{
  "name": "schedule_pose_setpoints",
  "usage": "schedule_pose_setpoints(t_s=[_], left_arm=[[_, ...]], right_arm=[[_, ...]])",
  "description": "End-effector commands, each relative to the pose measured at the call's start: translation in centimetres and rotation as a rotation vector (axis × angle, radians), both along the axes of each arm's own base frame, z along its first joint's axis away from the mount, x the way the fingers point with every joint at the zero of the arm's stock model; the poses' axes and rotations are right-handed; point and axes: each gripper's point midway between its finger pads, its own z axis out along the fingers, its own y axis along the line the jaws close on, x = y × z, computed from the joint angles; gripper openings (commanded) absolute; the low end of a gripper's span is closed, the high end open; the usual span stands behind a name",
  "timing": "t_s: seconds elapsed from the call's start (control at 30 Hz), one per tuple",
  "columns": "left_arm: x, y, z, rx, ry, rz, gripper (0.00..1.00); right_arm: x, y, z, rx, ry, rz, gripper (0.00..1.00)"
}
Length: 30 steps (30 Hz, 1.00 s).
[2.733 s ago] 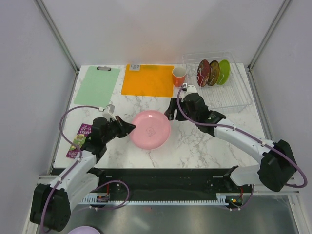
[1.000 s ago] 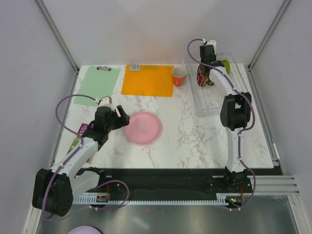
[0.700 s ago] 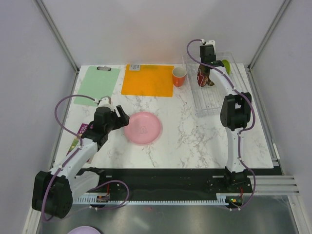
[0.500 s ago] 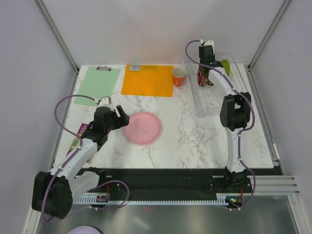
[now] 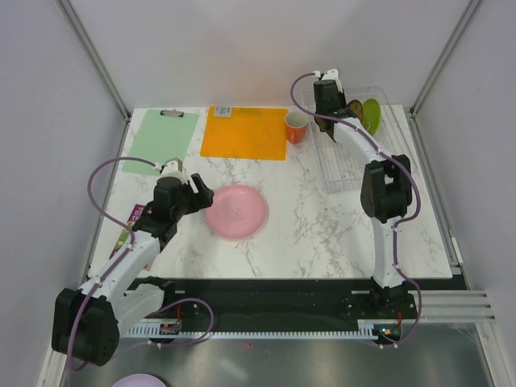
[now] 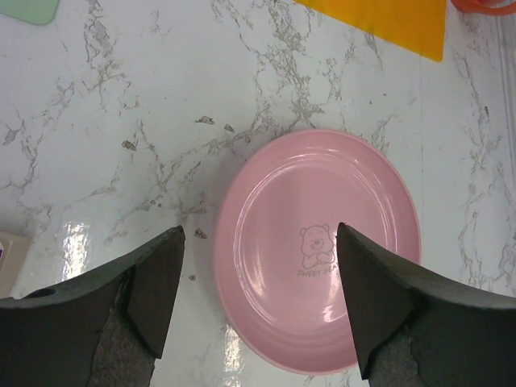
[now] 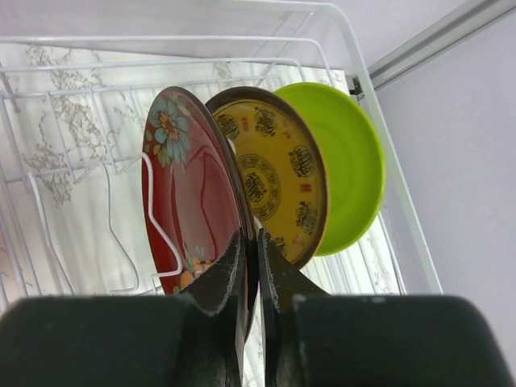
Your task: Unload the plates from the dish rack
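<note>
My right gripper point(image 7: 249, 242) is down in the far end of the dish rack point(image 7: 355, 50), its two fingers drawn nearly together on the near rim of the red plate point(image 7: 187, 173). One finger sits on each face of that plate, so I read it as pinched tight. The red plate stands on edge in the rack, leaning against a white wire loop. Right behind it stands the yellow plate point(image 7: 278, 179) with its dark rim, and behind that the green plate point(image 7: 348, 165), all three upright and overlapping. From overhead the right gripper point(image 5: 326, 121) covers the red plate, and I only see the yellow and green ones poking out beside it at the rack's far end.

The pink plate point(image 5: 235, 211) is out of the rack, lying flat on the marble table point(image 5: 306, 226), well to the left of the rack and nearer to me. My left gripper point(image 6: 258, 242) hangs above it with its fingers point(image 6: 157, 278) spread wide, gripping nothing; the plate's left rim shows between them.

An orange cup point(image 5: 296, 126) stands just left of the rack's far corner.
</note>
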Motion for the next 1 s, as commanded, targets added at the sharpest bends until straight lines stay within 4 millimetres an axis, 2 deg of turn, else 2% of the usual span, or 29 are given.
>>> schedule_pose_setpoints(t_s=[0.0, 0.1, 0.2, 0.23, 0.3, 0.33, 0.4, 0.43, 0.47, 0.53, 0.6, 0.63, 0.67, 0.7, 0.73, 0.77, 0.83, 0.87, 0.93, 0.97], left_arm=[[0.0, -0.1, 0.9, 0.009, -0.029, -0.020, 0.82], [0.0, -0.3, 1.1, 0.002, -0.034, -0.024, 0.82], [-0.1, -0.4, 1.3, -0.003, -0.039, -0.029, 0.82], [-0.1, -0.4, 1.4, -0.006, -0.040, -0.031, 0.82], [-0.2, -0.6, 1.5, -0.011, -0.041, -0.039, 0.82], [-0.2, -0.6, 1.7, -0.016, -0.045, -0.042, 0.82], [-0.4, -1.0, 1.7, -0.034, -0.044, -0.053, 0.82], [-0.4, -1.0, 2.0, -0.041, -0.050, -0.055, 0.82], [-0.5, -1.2, 2.1, -0.048, -0.051, -0.059, 0.82], [-0.6, -1.7, 2.6, -0.072, -0.060, -0.083, 0.82], [-0.8, -2.3, 3.0, -0.098, -0.066, -0.109, 0.83], [-0.7, -2.6, 3.4, -0.110, -0.083, -0.123, 0.83], [-0.8, -3.0, 3.8, -0.127, -0.098, -0.138, 0.83], [-1.2, -3.6, 3.8, -0.154, -0.098, -0.171, 0.83], [-1.3, -4.0, 3.8, -0.170, -0.103, -0.192, 0.85], [-1.0, -4.7, 4.9, -0.198, -0.156, -0.222, 0.86], [-1.5, -5.8, 5.0, -0.245, -0.157, -0.277, 0.86], [-1.5, -6.2, 5.4, -0.264, -0.181, -0.295, 0.86], [-1.7, -6.8, 5.6, -0.303, -0.182, -0.318, 0.86], [-1.6, -7.0, 5.8, -0.323, -0.192, -0.319, 0.86]], right_arm=[[-1.0, -2.0, 8.8, -0.018, -0.202, -0.095, 0.00], [-1.5, -2.1, 9.9, -0.021, -0.219, -0.102, 0.00], [-2.5, -2.0, 11.9, -0.016, -0.250, -0.105, 0.00], [-3.2, -2.2, 13.4, -0.008, -0.276, -0.109, 0.00], [-4.1, -1.8, 14.7, 0.001, -0.296, -0.103, 0.00], [-5.0, -1.8, 16.5, 0.018, -0.328, -0.102, 0.00], [-6.1, -0.9, 17.4, 0.037, -0.331, -0.071, 0.00], [-7.2, -0.9, 18.9, 0.064, -0.363, -0.069, 0.00], [-7.8, -0.3, 18.8, 0.069, -0.353, -0.056, 0.00], [-9.2, 0.6, 20.1, 0.114, -0.369, -0.013, 0.00], [-10.3, 2.1, 19.0, 0.164, -0.338, 0.035, 0.00], [-11.2, 3.0, 19.9, 0.213, -0.353, 0.088, 0.00], [-11.8, 4.2, 18.4, 0.259, -0.324, 0.121, 0.00], [-13.0, 4.9, 19.2, 0.312, -0.342, 0.155, 0.00], [-13.4, 6.4, 18.8, 0.371, -0.326, 0.222, 0.00], [-14.2, 7.6, 17.0, 0.398, -0.284, 0.257, 0.00], [-16.0, 9.2, 16.8, 0.498, -0.278, 0.314, 0.00], [-16.8, 10.5, 14.7, 0.534, -0.225, 0.358, 0.00], [-18.4, 11.9, 14.8, 0.640, -0.232, 0.407, 0.00], [-19.2, 13.0, 12.7, 0.685, -0.179, 0.448, 0.00]])
